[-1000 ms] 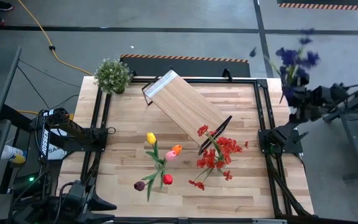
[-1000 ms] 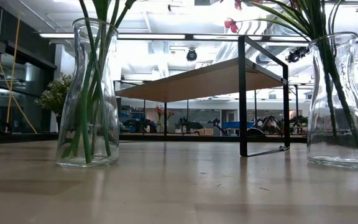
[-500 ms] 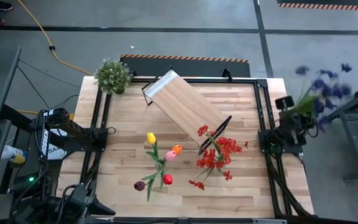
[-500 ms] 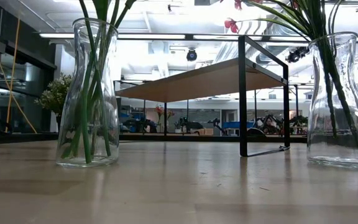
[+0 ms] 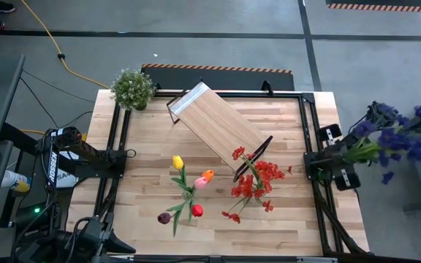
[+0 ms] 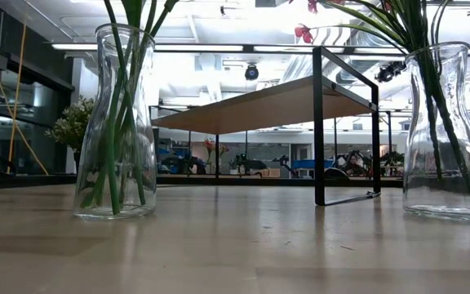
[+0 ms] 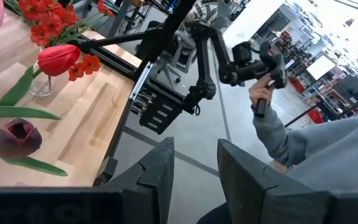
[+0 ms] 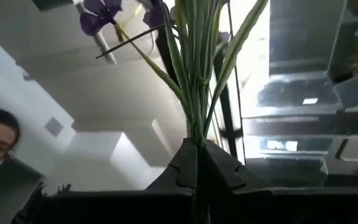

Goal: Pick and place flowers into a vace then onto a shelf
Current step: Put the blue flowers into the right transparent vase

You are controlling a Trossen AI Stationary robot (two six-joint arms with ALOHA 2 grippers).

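Observation:
Two glass vases stand on the table, one (image 6: 119, 122) holding tulips (image 5: 185, 191), the other (image 6: 447, 131) holding red sprays (image 5: 254, 179). The shelf (image 5: 221, 128) stands slantwise behind them on its black frame. Beyond the table's right edge, my right gripper (image 5: 346, 155) is shut on a purple spray (image 5: 392, 135), whose blossoms point away from the table. My left gripper (image 7: 194, 165) waits open off the table's near left corner (image 5: 107, 237), with nothing between its fingers. My right gripper pinches the bundled green stems of the purple spray (image 8: 194, 134) between its two fingers (image 8: 182, 163). The stems run on along the fingers' line and fan out past them. The spray is lifted clear, off the table's right side, blossoms outward.
A bushy green potted plant (image 5: 132, 88) sits at the table's far left corner. Black frame rails (image 5: 307, 128) run along the table's left and right sides. A person (image 7: 309, 140) sits beyond the near right corner, gripping a control handle.
My right gripper has swung the purple spray from beyond the table's far right corner toward the near side and drawn back, turning as it went. The blossoms now point out past the right edge. The spray stays clamped. The vases and shelf have not moved.

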